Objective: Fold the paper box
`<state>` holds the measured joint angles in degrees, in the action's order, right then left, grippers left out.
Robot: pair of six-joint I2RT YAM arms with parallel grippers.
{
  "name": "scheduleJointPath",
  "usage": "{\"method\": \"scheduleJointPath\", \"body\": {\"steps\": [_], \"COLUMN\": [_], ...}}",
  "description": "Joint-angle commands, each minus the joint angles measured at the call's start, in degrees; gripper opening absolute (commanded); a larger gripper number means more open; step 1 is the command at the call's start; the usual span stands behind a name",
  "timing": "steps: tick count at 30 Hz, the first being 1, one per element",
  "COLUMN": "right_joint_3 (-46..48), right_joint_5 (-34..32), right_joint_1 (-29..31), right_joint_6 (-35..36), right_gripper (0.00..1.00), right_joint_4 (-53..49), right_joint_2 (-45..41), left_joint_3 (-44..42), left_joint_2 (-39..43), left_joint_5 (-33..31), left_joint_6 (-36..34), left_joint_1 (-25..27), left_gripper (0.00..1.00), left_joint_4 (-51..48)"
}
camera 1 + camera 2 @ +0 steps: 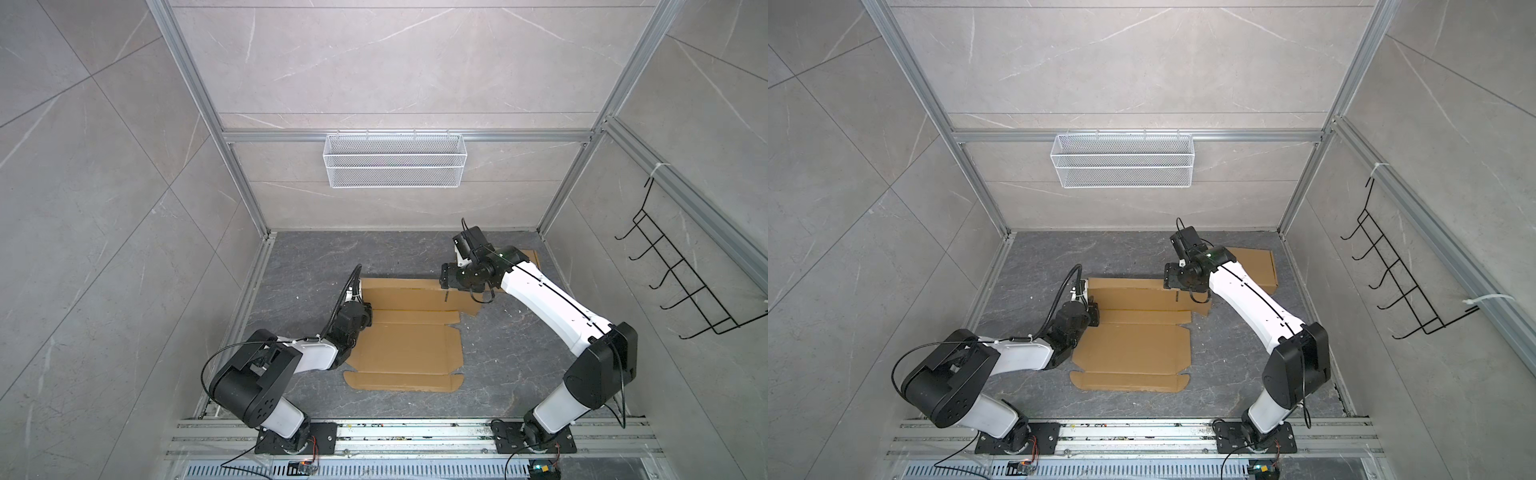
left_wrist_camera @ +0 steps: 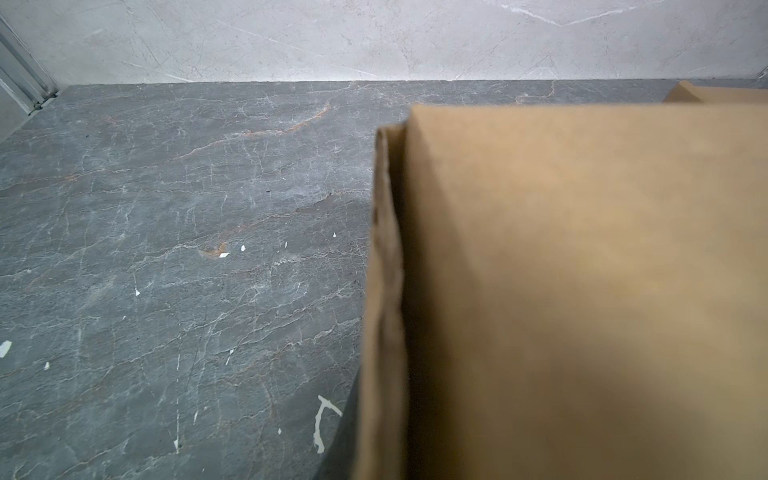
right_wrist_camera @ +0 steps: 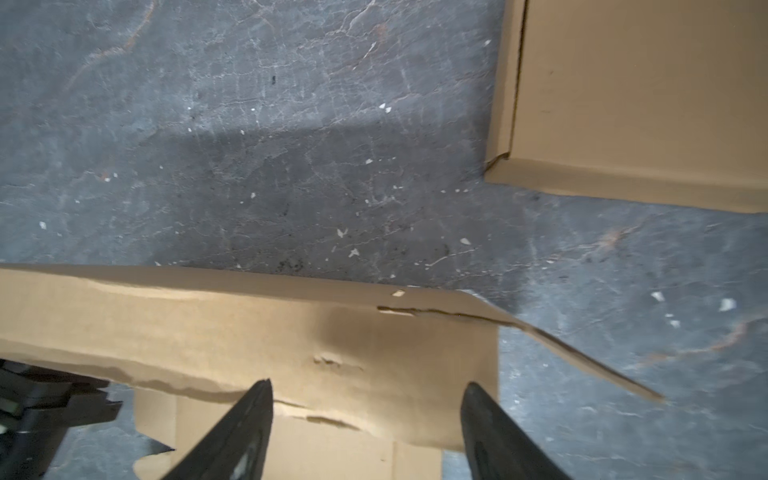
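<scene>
The paper box (image 1: 407, 349) (image 1: 1133, 349) is a brown cardboard blank lying mostly flat on the dark floor. Its back panel (image 1: 403, 293) is lifted off the floor. My left gripper (image 1: 366, 308) (image 1: 1094, 309) is at the panel's left end, shut on the cardboard. In the left wrist view that panel (image 2: 582, 291) fills the near side, with a dark finger (image 2: 338, 449) just beside its edge. My right gripper (image 3: 369, 384) (image 1: 444, 283) is open above the panel's right part (image 3: 208, 324), with nothing held between its fingers.
A second, folded cardboard box (image 1: 527, 257) (image 3: 640, 104) lies at the back right, behind my right arm. A white wire basket (image 1: 395, 160) hangs on the back wall, and a black wire rack (image 1: 685, 282) hangs on the right wall. Small white flecks dot the floor.
</scene>
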<state>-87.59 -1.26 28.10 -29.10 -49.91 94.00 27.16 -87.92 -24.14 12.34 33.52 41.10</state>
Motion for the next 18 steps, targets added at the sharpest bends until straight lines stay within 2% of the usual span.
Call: {"method": "scheduleJointPath", "body": {"steps": [1,18], "right_joint_3": [1.21,5.19], "right_joint_5": [2.62,7.55], "right_joint_1": [-0.06,-0.04], "right_joint_6": [-2.53,-6.57], "right_gripper": [0.74,0.73], "right_joint_4": [1.61,6.46], "right_joint_2": [0.75,1.54], "left_joint_3": [-0.26,-0.75], "left_joint_2": [-0.19,-1.02], "left_joint_5": [-1.28,-1.17], "left_joint_6": [-0.56,-0.56], "left_joint_1": [0.11,0.1], "left_gripper": [0.0,0.0], "left_joint_4": [-5.69,-4.89]}}
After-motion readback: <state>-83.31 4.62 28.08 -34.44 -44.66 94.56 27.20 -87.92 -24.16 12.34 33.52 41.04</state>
